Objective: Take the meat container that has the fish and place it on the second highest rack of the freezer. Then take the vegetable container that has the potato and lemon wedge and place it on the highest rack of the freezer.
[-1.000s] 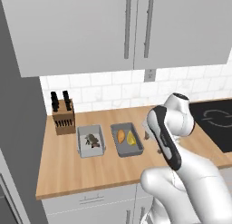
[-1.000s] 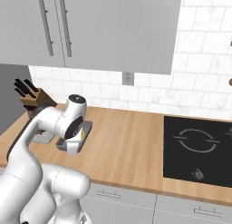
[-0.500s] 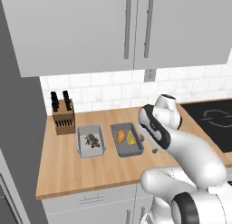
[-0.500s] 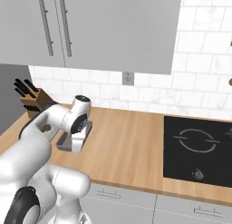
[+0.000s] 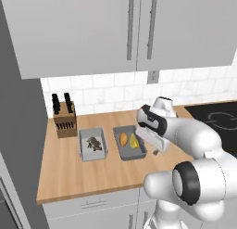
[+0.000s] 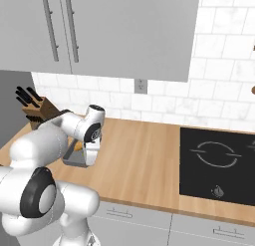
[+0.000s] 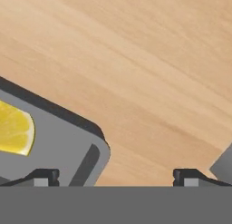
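Hovering with jaws wide open, my gripper sits over the right corner of the lemon tray. The fish tray lies at nine o'clock, beyond it.

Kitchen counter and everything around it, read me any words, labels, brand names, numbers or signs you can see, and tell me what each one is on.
No readable text in any view.
Cooktop: white circular burner marks and a small symbol near its front edge, no letters or numbers.
Knife block, fish container, vegetable container, cabinets: no labels.
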{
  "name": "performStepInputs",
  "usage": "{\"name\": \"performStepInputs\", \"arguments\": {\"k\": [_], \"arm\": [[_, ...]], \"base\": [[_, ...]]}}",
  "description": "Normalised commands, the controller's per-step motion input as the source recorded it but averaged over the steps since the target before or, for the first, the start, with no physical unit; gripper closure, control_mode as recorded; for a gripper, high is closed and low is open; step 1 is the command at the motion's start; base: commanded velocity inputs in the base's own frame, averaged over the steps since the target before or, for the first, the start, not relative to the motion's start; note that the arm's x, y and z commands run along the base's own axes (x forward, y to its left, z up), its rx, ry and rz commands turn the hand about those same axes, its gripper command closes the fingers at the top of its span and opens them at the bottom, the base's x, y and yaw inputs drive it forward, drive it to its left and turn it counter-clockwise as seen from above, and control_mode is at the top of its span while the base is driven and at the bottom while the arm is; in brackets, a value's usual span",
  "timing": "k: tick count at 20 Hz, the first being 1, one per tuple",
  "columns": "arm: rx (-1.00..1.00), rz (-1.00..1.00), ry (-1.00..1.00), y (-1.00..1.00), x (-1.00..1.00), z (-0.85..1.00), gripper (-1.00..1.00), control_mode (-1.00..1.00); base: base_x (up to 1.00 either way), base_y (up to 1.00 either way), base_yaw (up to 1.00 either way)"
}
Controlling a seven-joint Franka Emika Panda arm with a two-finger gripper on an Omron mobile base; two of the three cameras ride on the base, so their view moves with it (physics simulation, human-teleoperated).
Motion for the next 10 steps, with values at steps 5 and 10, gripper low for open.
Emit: {"name": "performStepInputs", "arguments": {"k": [5,10], "arm": [[0.0,0.0,-0.11,0.18,0.0,-0.27,-1.0,-1.0],[0.0,-0.02,-0.03,0.2,0.0,-0.23,-1.0,-1.0]], "base": [[0.0,0.0,0.0],[0.0,0.0,0.0]]}}
